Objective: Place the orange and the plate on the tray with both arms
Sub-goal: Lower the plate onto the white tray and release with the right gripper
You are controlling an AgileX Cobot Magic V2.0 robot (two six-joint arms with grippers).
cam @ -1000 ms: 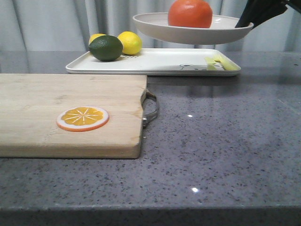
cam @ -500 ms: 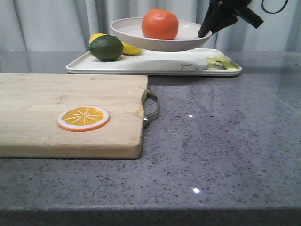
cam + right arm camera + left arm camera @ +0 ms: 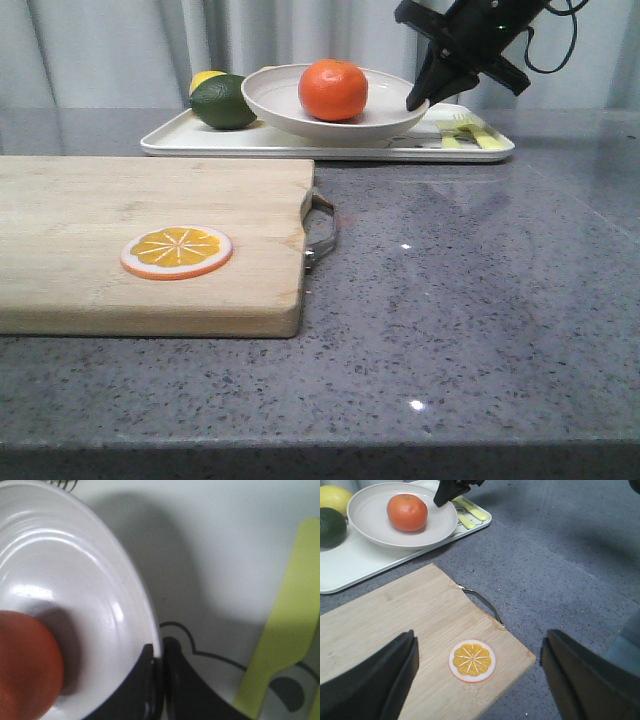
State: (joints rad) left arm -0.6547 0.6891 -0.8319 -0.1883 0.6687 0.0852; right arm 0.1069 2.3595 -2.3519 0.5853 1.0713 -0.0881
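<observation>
The orange (image 3: 333,89) lies in the off-white plate (image 3: 290,112), and the plate is held just above the white tray (image 3: 200,140) at the back of the table. My right gripper (image 3: 417,101) is shut on the plate's right rim. In the right wrist view its fingers (image 3: 159,666) pinch the rim (image 3: 131,575), with the orange (image 3: 25,665) inside and the tray's bear drawing (image 3: 220,660) beside it. My left gripper (image 3: 479,677) is open and empty, high above the orange slice (image 3: 472,660). The left wrist view also shows the plate (image 3: 370,520), the orange (image 3: 407,512) and the tray (image 3: 350,565).
A wooden cutting board (image 3: 120,210) with a metal handle (image 3: 322,228) fills the front left and carries an orange slice disc (image 3: 176,251). A green lime (image 3: 223,101) and a yellow lemon (image 3: 204,79) sit on the tray's left part. Yellow-green utensils lie on its right.
My right gripper has lowered the plate with the orange leftward and down, to just above the tray. The left gripper view gives no earlier frame.
</observation>
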